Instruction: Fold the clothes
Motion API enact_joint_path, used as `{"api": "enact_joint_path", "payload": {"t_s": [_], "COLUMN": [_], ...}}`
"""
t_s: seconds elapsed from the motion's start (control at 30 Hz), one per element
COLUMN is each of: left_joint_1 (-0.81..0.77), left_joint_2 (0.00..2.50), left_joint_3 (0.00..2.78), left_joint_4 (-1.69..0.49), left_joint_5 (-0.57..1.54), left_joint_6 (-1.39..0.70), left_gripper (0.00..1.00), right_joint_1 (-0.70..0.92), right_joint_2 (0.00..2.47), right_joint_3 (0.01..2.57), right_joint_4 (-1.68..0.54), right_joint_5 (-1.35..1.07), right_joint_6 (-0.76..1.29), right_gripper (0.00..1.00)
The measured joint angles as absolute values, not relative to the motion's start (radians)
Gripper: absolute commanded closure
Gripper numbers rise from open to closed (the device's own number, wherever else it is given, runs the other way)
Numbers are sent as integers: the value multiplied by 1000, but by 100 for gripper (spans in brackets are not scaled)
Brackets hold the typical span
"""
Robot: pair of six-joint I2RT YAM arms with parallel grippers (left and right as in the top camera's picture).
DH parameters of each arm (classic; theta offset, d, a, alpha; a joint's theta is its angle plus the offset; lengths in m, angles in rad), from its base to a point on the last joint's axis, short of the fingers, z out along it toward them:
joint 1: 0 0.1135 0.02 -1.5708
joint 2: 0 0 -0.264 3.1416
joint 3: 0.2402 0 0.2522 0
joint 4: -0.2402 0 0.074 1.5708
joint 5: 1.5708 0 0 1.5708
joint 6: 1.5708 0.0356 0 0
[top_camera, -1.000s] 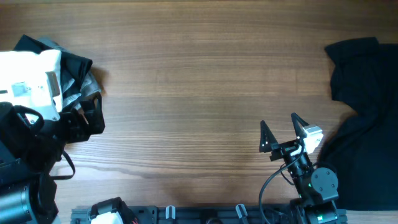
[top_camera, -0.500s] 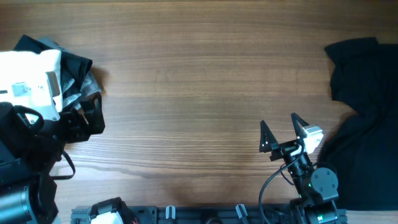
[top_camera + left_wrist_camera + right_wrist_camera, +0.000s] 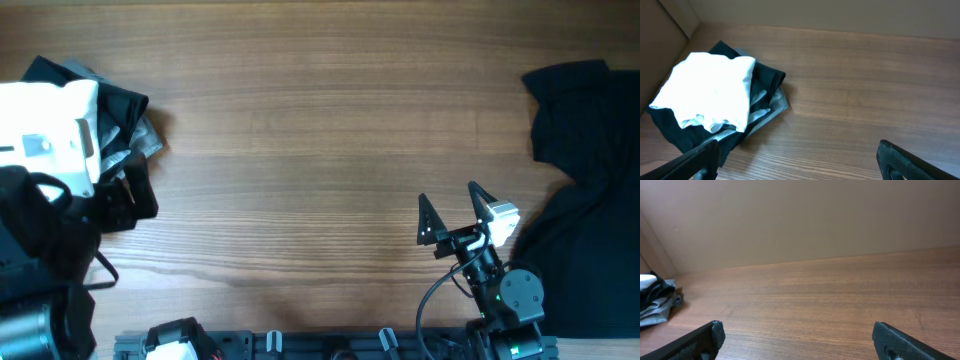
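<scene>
Left arm [image 3: 40, 240] shifted slightly beside the folded white T-shirt [image 3: 710, 85].
Your left fingers [image 3: 695, 160] and right fingers [image 3: 900, 340] gape wide, empty; black garment [image 3: 585, 190] lies unfolded.

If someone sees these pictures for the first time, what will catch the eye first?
Probably the white garment, which lies on top of a pile of black and grey clothes at the left edge of the table. After that come the large black garment spread at the right edge, and the right gripper, open over the bare wood near it.
</scene>
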State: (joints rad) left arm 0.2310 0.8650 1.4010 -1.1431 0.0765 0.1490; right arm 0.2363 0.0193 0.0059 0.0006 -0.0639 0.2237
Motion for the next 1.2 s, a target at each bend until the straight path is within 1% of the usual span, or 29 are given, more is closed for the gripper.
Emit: {"api": "enact_joint_path", "payload": {"t_s": [0.17, 0.37, 0.5, 0.63, 0.87, 1.07, 1.2], "left_joint_1": [190, 176, 176, 176, 171, 171, 171], "left_joint_2": [764, 577, 423, 273, 62, 14, 14], "left_joint_3": [1311, 1055, 818, 650, 414, 217, 102], "left_joint_4": [-1103, -839, -652, -546, -443, -212, -110], "left_joint_5": [57, 50, 76, 107, 130, 149, 175], "left_joint_6": [158, 160, 160, 160, 125, 50, 16], "left_gripper": [0, 0, 0, 0, 0, 0, 0], "right_joint_1": [236, 236, 236, 236, 236, 236, 236], "right_joint_2": [19, 19, 19, 19, 19, 19, 19], "right_joint_3": [6, 6, 6, 6, 6, 6, 6], "right_joint_4": [1, 0, 1, 1, 1, 1, 1], "right_joint_5": [-64, -64, -64, -64, -64, -64, -64], "right_joint_6": [224, 224, 224, 224, 224, 224, 224], "right_gripper": [0, 0, 0, 0, 1, 0, 0]}}
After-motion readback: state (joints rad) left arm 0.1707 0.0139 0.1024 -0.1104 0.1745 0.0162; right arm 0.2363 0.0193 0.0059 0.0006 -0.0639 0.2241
